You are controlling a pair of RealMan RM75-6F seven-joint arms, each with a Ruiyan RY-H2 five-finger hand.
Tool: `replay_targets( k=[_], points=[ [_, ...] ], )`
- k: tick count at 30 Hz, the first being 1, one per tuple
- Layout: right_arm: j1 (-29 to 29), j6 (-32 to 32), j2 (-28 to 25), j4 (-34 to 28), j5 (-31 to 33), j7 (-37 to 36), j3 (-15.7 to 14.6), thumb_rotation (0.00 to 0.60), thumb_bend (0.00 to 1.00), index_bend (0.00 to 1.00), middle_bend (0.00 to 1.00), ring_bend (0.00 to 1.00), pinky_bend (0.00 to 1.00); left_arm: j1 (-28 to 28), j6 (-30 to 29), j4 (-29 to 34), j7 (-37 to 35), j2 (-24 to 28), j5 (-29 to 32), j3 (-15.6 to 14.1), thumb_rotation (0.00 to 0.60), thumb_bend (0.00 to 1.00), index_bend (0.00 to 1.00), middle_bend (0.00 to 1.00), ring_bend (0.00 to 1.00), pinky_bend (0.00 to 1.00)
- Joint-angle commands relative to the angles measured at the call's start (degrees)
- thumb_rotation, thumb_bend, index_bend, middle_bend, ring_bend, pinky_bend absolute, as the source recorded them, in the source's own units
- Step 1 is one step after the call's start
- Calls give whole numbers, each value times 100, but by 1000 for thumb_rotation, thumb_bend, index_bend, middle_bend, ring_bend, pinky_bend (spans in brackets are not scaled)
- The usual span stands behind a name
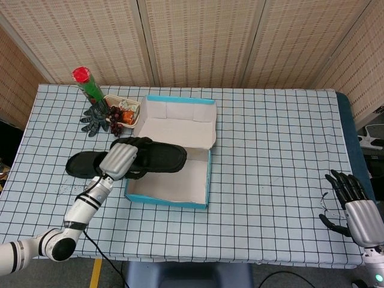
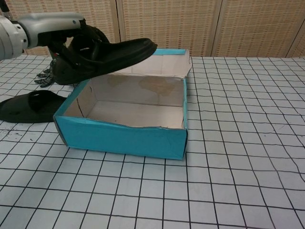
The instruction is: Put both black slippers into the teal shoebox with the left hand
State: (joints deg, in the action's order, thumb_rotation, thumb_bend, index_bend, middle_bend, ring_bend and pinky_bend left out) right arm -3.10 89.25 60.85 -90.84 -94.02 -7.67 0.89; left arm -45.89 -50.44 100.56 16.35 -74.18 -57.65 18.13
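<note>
Chest view: left hand (image 2: pixel 50 26) (cropped) grips slipper (image 2: pixel 107 55) — other slipper (image 2: pixel 28 106) half-hidden.

Left hand (image 1: pixel 122 159) raised, fingers curled; right hand (image 1: pixel 354 207) also raised, fingers apart.

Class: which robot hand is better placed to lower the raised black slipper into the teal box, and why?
The left robot hand: it holds the black rubber slipper above the open teal cardboard shoebox. The right robot hand hovers empty near the table's right edge.

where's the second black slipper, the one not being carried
In the head view, the second slipper lies flat on the table, left of the teal shoebox, below the raised left hand.
</note>
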Motion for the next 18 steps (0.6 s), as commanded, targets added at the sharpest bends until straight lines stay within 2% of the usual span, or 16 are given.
replay_targets(
  k=[1, 8, 18],
  points=[
    [-28, -60, -11, 11, 5, -40, -11, 600, 115, 0, 0, 0, 0, -289, 173, -158, 226, -274, 258, -54, 600, 459, 642, 730, 600, 560],
    [-76, -155, -28, 39, 52, -122, -5, 600, 114, 0, 0, 0, 0, -774, 339, -568, 572, -713, 832, -177, 600, 459, 634, 726, 599, 559],
    [-119, -242, -53, 70, 81, -250, -15, 600, 114, 0, 0, 0, 0, -1137, 399, -1110, 561, -1136, 1151, -223, 600, 458, 632, 724, 599, 560]
  ],
)
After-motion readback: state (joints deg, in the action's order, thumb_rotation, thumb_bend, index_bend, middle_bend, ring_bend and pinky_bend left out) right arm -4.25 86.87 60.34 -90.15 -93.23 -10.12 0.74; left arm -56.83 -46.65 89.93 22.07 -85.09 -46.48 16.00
